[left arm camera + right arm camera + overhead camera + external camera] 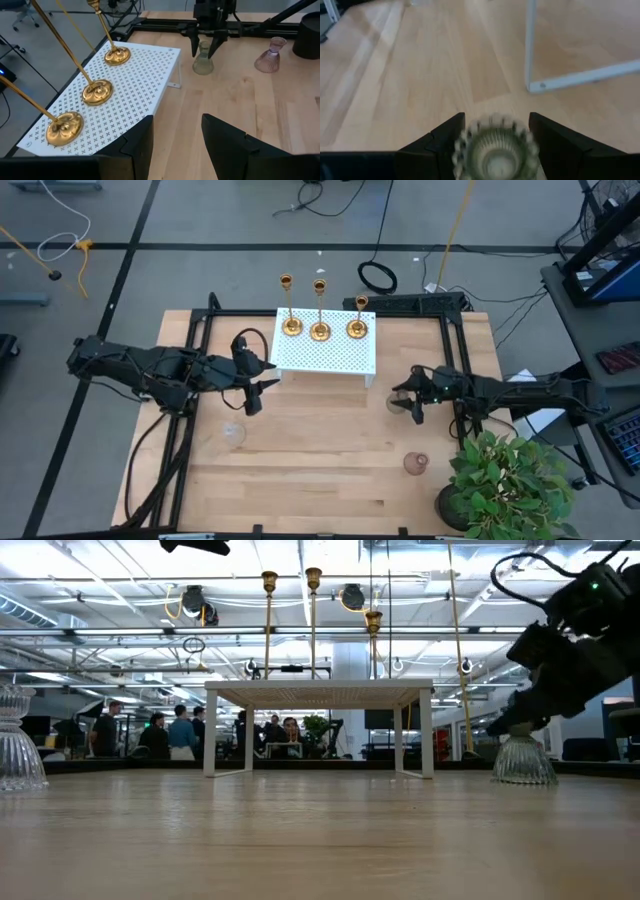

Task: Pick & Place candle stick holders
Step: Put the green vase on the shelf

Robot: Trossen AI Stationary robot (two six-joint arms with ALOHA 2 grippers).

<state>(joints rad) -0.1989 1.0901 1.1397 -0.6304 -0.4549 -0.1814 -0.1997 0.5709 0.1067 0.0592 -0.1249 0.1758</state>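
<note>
Three gold candle stick holders [320,330] stand by their round bases on a white perforated stand [325,360] at the table's far middle; they also show in the left wrist view [97,92] and the low view [313,580]. My left gripper [262,387] is open and empty, just left of the stand's near-left corner [177,135]. My right gripper [403,402] is open, right of the stand. Its fingers stand on either side of a clear ribbed glass holder [495,150], which stands on the table [202,60]. I see no touch.
A second clear glass holder [233,432] stands near my left arm. A pink glass holder [415,464] stands toward the near right. A potted plant [505,480] fills the near right corner. Black frame rails [200,330] run along both sides. People show beyond the table [180,730].
</note>
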